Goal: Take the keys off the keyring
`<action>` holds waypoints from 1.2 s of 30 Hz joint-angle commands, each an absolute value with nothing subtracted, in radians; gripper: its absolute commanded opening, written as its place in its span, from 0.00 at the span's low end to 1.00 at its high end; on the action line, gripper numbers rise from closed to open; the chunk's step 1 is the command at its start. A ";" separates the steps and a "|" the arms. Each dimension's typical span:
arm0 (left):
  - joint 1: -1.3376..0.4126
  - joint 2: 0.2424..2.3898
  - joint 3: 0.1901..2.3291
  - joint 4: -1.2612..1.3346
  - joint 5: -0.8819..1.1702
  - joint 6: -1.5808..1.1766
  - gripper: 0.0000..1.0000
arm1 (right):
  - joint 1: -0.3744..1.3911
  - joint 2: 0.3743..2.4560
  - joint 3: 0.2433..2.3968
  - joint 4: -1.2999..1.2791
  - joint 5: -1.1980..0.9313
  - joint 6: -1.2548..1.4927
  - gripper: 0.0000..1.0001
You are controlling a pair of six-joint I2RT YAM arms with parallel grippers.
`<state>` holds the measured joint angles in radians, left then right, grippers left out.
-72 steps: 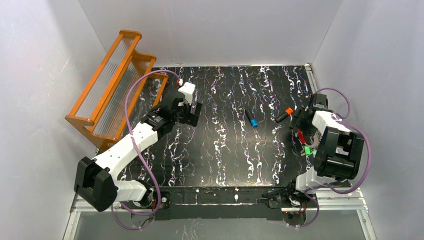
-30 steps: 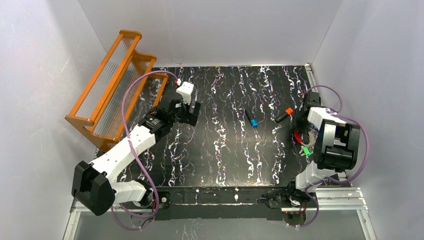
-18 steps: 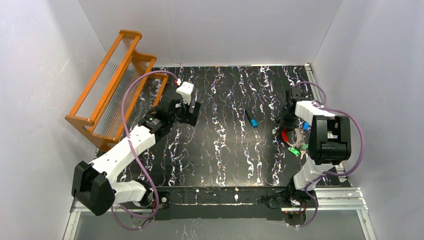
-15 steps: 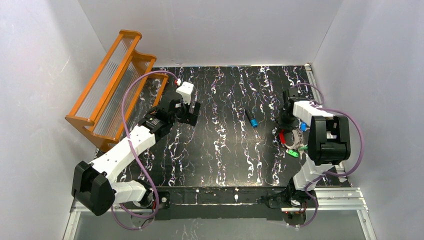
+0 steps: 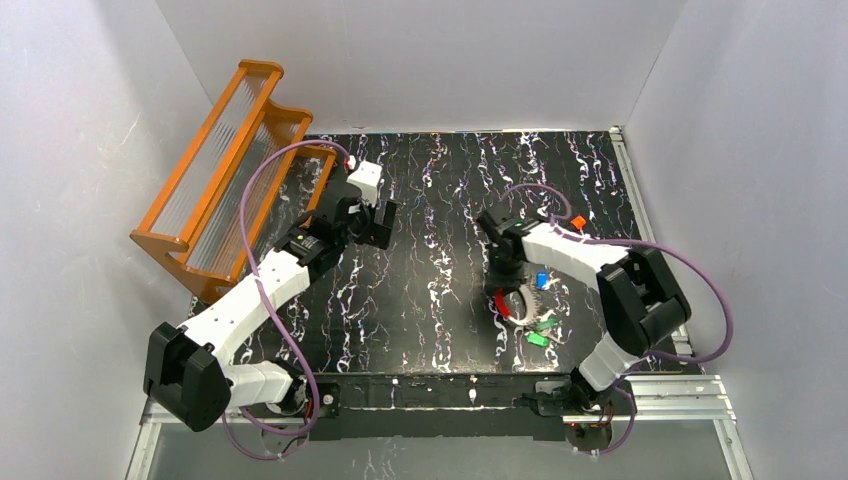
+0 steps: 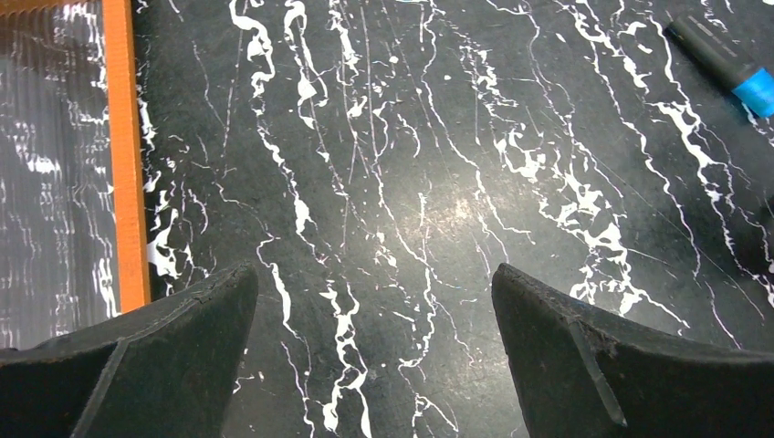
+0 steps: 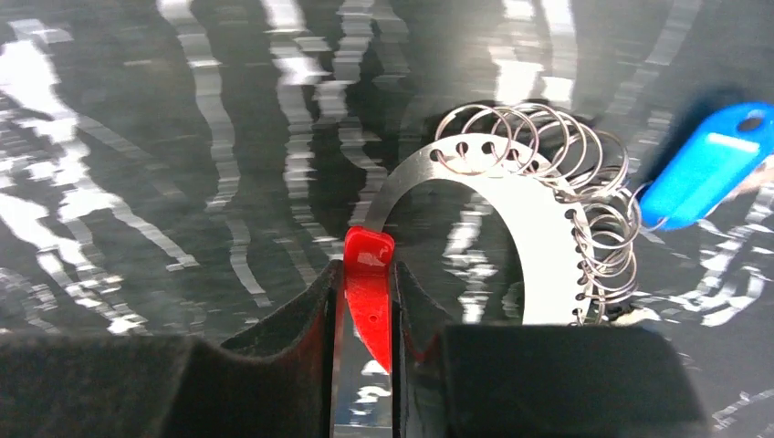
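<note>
The keyring (image 7: pixel 511 201) is a curved silver band strung with several small wire rings and has a red plastic end (image 7: pixel 368 283). My right gripper (image 7: pixel 365 271) is shut on that red end. A blue-headed key (image 7: pixel 707 178) hangs off the rings at the right. In the top view the right gripper (image 5: pixel 503 288) is at mid-table, with the keyring (image 5: pixel 520 300) just below it. The blue key (image 5: pixel 542 280) and green keys (image 5: pixel 540 338) lie around the ring. My left gripper (image 5: pixel 375 222) is open and empty over bare mat (image 6: pixel 374 301), far to the left.
An orange rack (image 5: pixel 225 170) stands at the back left; its edge shows in the left wrist view (image 6: pixel 123 155). A black cylinder with a blue tip (image 6: pixel 730 68) lies near the right arm's wrist. An orange-tipped cylinder (image 5: pixel 577 222) lies behind the right arm.
My right arm has swung left from the mat's right edge to mid-table, carrying the keyring and keys along. The left gripper has barely moved.
</note>
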<state>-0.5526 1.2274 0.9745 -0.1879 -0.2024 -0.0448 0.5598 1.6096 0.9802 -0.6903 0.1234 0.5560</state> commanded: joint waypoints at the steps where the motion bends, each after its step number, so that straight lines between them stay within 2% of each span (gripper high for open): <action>1: -0.537 1.219 0.983 -0.204 -0.268 -0.062 0.98 | 0.726 1.683 1.137 -0.661 0.149 0.691 0.14; 6: -0.521 1.208 0.981 -0.209 -0.341 -0.087 0.98 | 0.853 1.867 1.354 -0.606 0.143 0.627 0.14; 12: -0.487 1.197 0.980 -0.221 -0.433 -0.108 0.98 | 0.878 2.003 1.486 -0.479 0.047 0.495 0.15; 14: -0.474 1.198 0.982 -0.225 -0.443 -0.114 0.98 | 0.879 2.009 1.507 -0.453 0.014 0.463 0.29; 16: -0.465 1.202 0.984 -0.226 -0.437 -0.118 0.98 | 0.883 1.991 1.511 -0.453 0.006 0.439 0.49; 17: -0.460 1.205 0.985 -0.227 -0.433 -0.119 0.98 | 0.883 1.969 1.500 -0.451 0.006 0.435 0.54; 19: -0.452 1.209 0.987 -0.227 -0.412 -0.121 0.98 | 0.883 1.905 1.457 -0.446 0.018 0.438 0.57; 23: -0.438 1.224 0.989 -0.224 -0.343 -0.126 0.98 | 0.884 1.749 1.328 -0.448 0.057 0.466 0.58; 30: -0.441 1.265 1.000 -0.237 -0.193 -0.151 0.98 | 0.872 1.481 1.017 -0.415 0.201 0.596 0.55; 36: -0.501 1.307 1.025 -0.283 -0.086 -0.183 0.98 | 0.849 1.401 0.872 -0.294 0.226 0.594 0.53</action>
